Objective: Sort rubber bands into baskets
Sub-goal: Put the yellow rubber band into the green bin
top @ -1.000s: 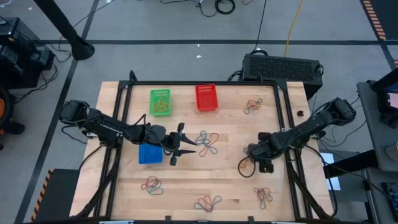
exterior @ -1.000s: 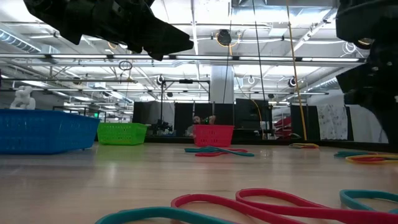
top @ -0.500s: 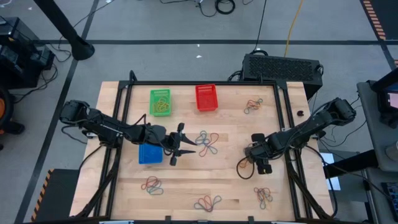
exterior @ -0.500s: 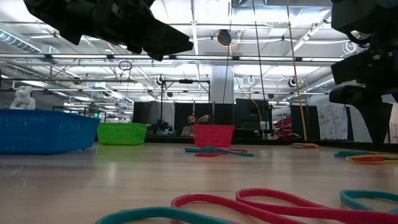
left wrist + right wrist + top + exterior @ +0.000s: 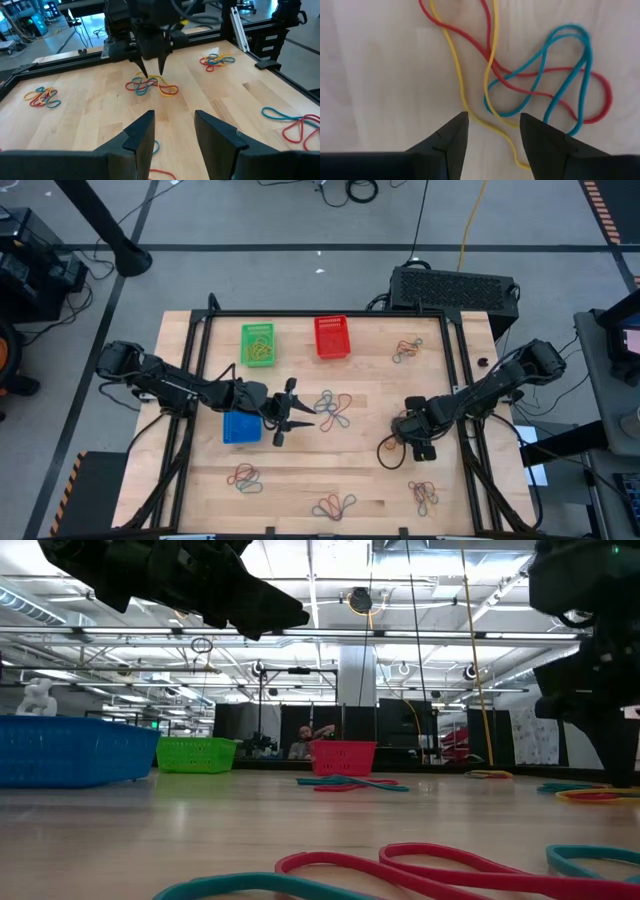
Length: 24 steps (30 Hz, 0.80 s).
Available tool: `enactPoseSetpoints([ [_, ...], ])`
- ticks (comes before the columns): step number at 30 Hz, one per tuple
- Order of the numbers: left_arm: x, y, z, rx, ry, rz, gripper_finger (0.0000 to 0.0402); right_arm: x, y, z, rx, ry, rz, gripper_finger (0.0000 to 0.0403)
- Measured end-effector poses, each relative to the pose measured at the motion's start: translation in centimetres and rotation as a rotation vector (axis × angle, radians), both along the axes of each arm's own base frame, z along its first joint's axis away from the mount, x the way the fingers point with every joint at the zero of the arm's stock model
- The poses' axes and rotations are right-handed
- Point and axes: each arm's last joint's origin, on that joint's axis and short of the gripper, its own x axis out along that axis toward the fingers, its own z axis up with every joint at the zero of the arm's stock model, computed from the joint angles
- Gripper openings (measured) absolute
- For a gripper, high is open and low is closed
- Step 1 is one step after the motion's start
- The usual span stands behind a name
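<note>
red, yellow and blue rubber bands (image 5: pixel 540 85) lie tangled flat on the bench (image 5: pixel 370 470), loops cut off; right tool (image 5: pixel 492 132) spread wide just above, left tool (image 5: pixel 283 423) spread, empty.

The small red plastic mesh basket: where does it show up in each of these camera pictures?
High view: the small red plastic mesh basket sits near the table's far edge, right of the green mesh basket.
Low view: far off, centre, again right of the green one.
Left wrist view: not in it.
Right wrist view: not in it.
Shared landmark: the green basket beside it.
</note>
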Motion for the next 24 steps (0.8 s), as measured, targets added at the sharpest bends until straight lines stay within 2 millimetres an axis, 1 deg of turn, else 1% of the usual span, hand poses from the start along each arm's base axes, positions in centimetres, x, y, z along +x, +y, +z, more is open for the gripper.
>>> enactPoseSetpoints([
  [6,0.0,0.0,0.0,-0.002,0.001,0.001,0.0148,0.3,0.1,-1.4,-0.029,0.08,0.022,0.0171],
  [8,0.0,0.0,0.0,-0.005,0.001,0.001,0.0148,0.3,0.1,-1.5,-0.038,0.1,0.022,0.017],
  [10,0.0,0.0,0.0,-0.005,0.002,0.001,0.0148,0.3,0.1,-1.6,-0.04,0.106,0.019,0.0159],
  [13,0.0,0.0,0.0,-0.005,0.002,0.001,0.0148,0.2,0.1,-1.4,-0.037,0.103,-0.013,0.012],
  [15,0.0,0.0,0.0,-0.003,0.001,0.001,0.0148,0.1,0.1,-1.3,-0.032,0.097,-0.04,0.0081],
  [17,0.0,0.0,0.0,-0.002,0.0,0.001,0.0148,-0.1,0.0,-1.1,-0.029,0.09,-0.076,0.0034],
  [18,0.0,0.0,0.0,-0.003,0.001,0.001,0.0148,-0.1,0.0,-1.0,-0.028,0.083,-0.092,0.0018],
  [19,0.0,0.0,0.0,-0.003,0.001,0.001,0.0148,-0.2,0.0,-0.8,-0.025,0.075,-0.113,0.001],
  [24,0.0,0.0,0.0,-0.007,-0.002,0.002,0.0148,-0.9,-0.3,0.4,0.0,0.045,-0.223,0.0002],
])
